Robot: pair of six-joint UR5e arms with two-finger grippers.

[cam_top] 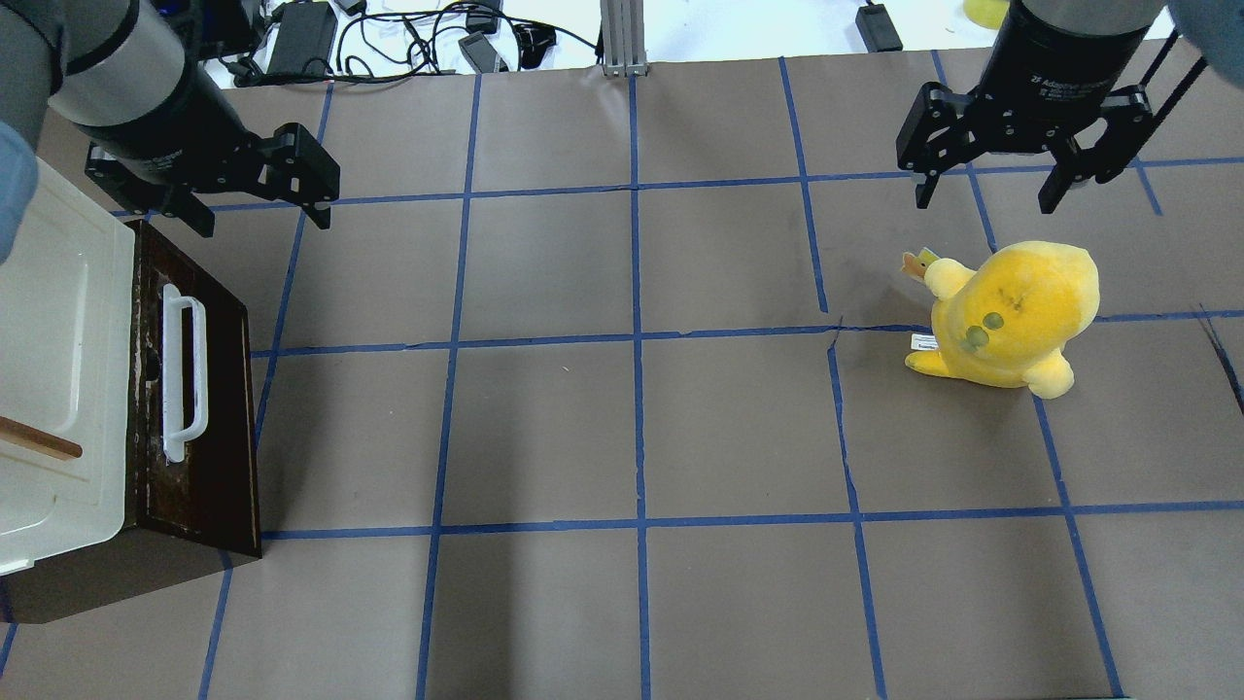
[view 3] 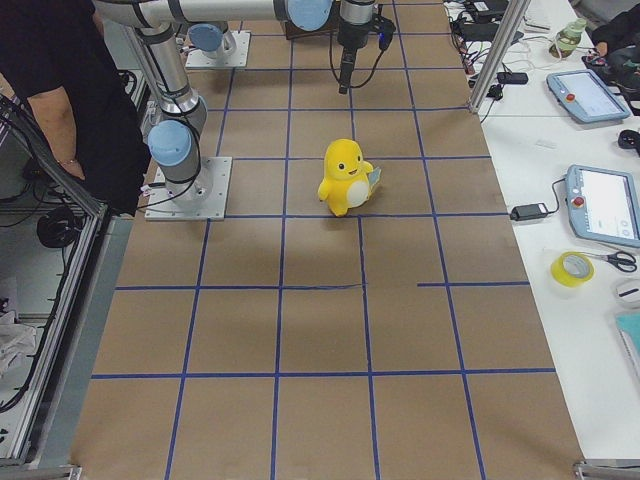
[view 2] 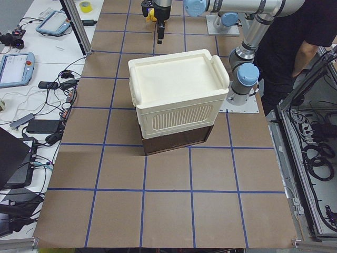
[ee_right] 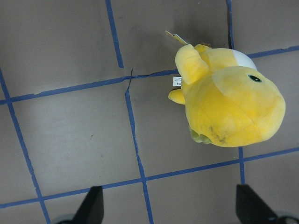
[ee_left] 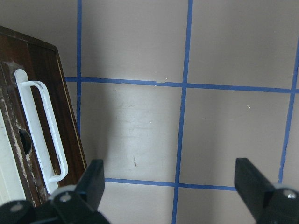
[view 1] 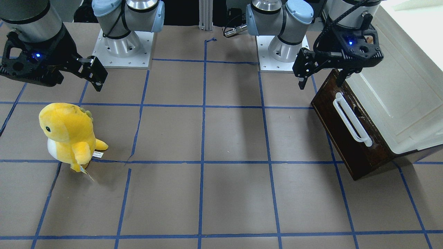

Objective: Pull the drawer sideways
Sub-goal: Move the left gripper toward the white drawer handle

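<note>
Jaws on the left arm were seen spread wide and empty, held above the counter (cam_top: 632, 437) just beside the upper end of the drawer (cam_top: 228, 437), at the left edge of the overhead view. Jaws on the right arm were likewise found wide open with nothing held, poised at upper right over the yellow plush toy (cam_top: 1011, 311), well apart from the work. The drawer was judged shut, tucked under the cream cabinet (cam_top: 58, 369), its dark front set at a slant to the blue grid and its white handle (cam_top: 174, 389) untouched.

From the left wrist view, the handle was placed far to the left of frame, outside the gap between the jaws, so no grip was yet lined up. Trouble could be expected here: if the jaws were closed from this offset, only air might be caught, or a finger might be driven into the drawer's front edge. The slim bar could be slipped off under a slanted pull. The cabinet looked light, so the whole unit might be dragged across the counter instead of the drawer being drawn out.
</note>
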